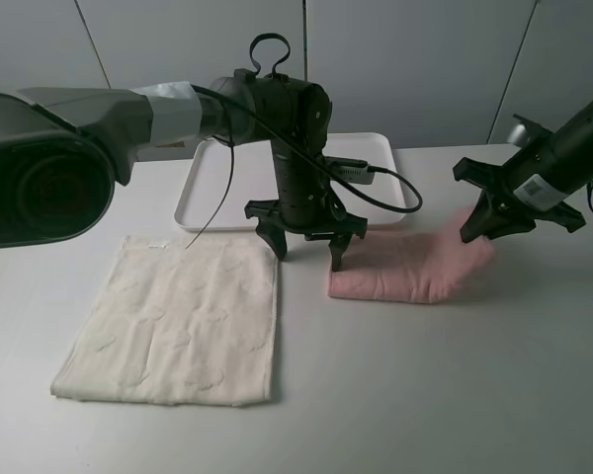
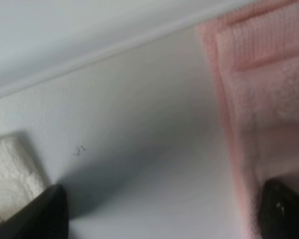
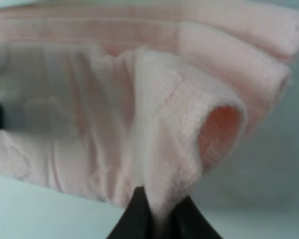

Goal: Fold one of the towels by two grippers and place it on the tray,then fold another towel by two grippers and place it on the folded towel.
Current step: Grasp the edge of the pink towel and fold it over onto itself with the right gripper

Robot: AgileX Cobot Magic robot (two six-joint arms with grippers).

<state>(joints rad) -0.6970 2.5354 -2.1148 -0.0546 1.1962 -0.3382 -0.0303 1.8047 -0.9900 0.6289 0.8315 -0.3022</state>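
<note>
We see a plain white bench (image 1: 455, 395), matte and bare towards its near edge. Behind it stands a grey panelled wall (image 1: 415, 59), split by thin dark seams. The left wrist view shows a small dark speck (image 2: 78, 150) on the bench.

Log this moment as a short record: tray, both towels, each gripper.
tray: white, at the back of the table, no towel on its visible part
pink towel: folded, in front of the tray, right end raised
cream towel: flat, unfolded, left of the pink one
left gripper: jaws open, down at the pink towel's left edge
right gripper: jaws shut on the pink towel's right end
</note>
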